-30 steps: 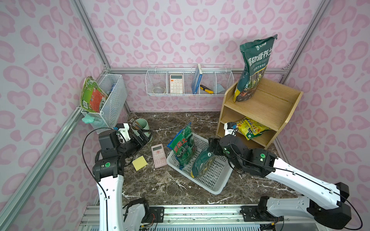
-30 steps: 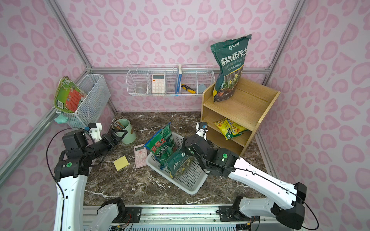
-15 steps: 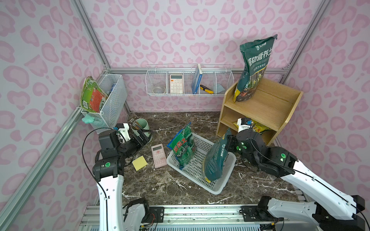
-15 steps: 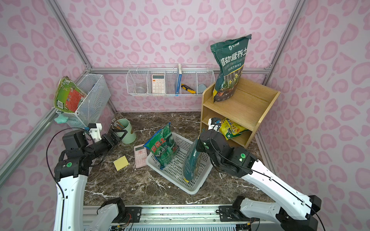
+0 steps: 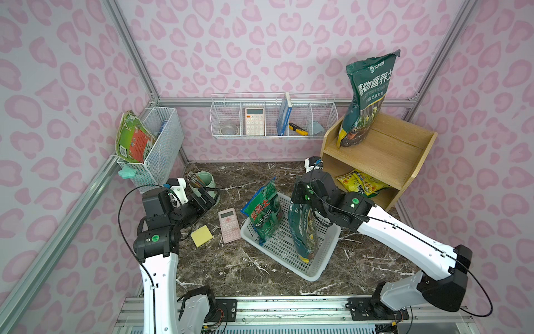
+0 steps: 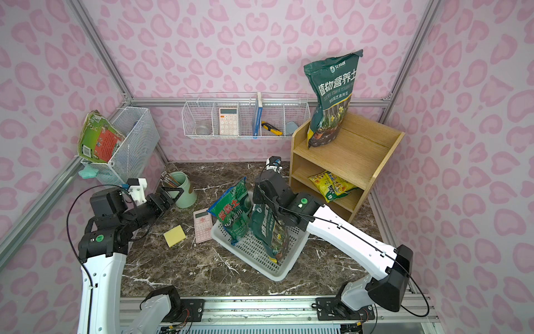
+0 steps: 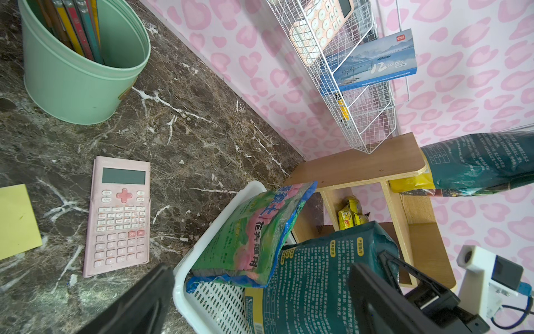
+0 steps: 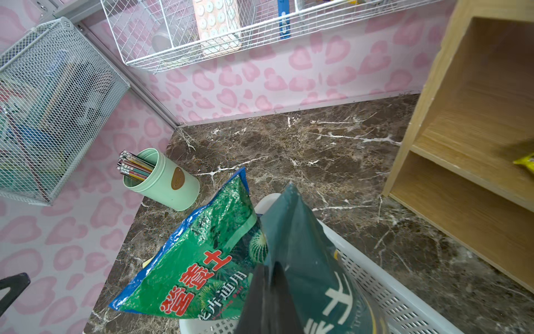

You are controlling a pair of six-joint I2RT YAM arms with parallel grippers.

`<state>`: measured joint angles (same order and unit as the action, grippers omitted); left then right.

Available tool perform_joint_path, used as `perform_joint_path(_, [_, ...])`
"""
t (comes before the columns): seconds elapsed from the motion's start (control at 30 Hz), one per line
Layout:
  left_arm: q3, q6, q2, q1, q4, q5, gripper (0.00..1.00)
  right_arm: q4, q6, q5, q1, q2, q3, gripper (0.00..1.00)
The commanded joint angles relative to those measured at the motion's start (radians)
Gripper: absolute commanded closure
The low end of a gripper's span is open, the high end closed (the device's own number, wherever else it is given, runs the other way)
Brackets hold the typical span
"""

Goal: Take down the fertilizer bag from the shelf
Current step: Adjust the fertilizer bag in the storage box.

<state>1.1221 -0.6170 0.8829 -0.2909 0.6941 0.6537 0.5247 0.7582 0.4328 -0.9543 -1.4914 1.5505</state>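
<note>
Three tiers of light wood make up the shelf point(image 5: 398, 150) in the far right corner, the biggest thing before me. A tall dark-green fertilizer bag point(image 5: 365, 98) stands upright on its top tier, leaning slightly away from the wall baskets. On the marble in front sits the white basket point(image 5: 329, 253), angled to the table edge. A second dark-green bag point(image 5: 303, 228) stands in it, off the shelf, and my right gripper point(image 8: 270, 277) has its fingers pressed together on that bag's top edge. A bright green bag point(image 5: 264, 214) leans beside it in the same basket, the two touching. My left gripper point(image 6: 174, 194) is spread wide, holding nothing, just beside the mint pencil cup point(image 5: 206, 180). Yellow packets point(image 5: 361, 183) lie on the shelf's middle tier. A pink calculator point(image 5: 229, 225) lies flat just left of the basket, with a yellow sticky pad point(image 5: 202, 235) near it.
</note>
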Motion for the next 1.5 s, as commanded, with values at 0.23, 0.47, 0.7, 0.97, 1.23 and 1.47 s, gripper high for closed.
perform_joint_path(0.23, [-0.001,0.023,-0.013,-0.002,-0.005,-0.006,0.01,-0.135,0.040,0.090,-0.002,-0.259,0.256,1.00])
perform_joint_path(0.47, [-0.001,0.023,-0.012,-0.001,-0.004,-0.006,0.01,-0.114,0.040,0.176,-0.002,-0.397,0.398,1.00])
perform_joint_path(0.7, [0.001,0.025,-0.016,-0.001,-0.003,-0.009,0.01,-0.069,0.023,0.260,0.000,-0.490,0.528,1.00])
perform_joint_path(0.97, [0.001,0.030,-0.023,-0.001,0.001,-0.021,0.01,-0.165,-0.030,0.192,-0.038,-0.423,0.377,0.70])
perform_joint_path(1.23, [-0.002,0.030,-0.022,-0.001,0.003,-0.023,0.01,-0.194,-0.093,0.225,-0.034,-0.260,0.219,0.18])
perform_joint_path(1.47, [-0.001,0.030,-0.021,-0.001,0.003,-0.023,0.01,-0.205,-0.151,0.259,0.019,-0.089,0.143,0.02])
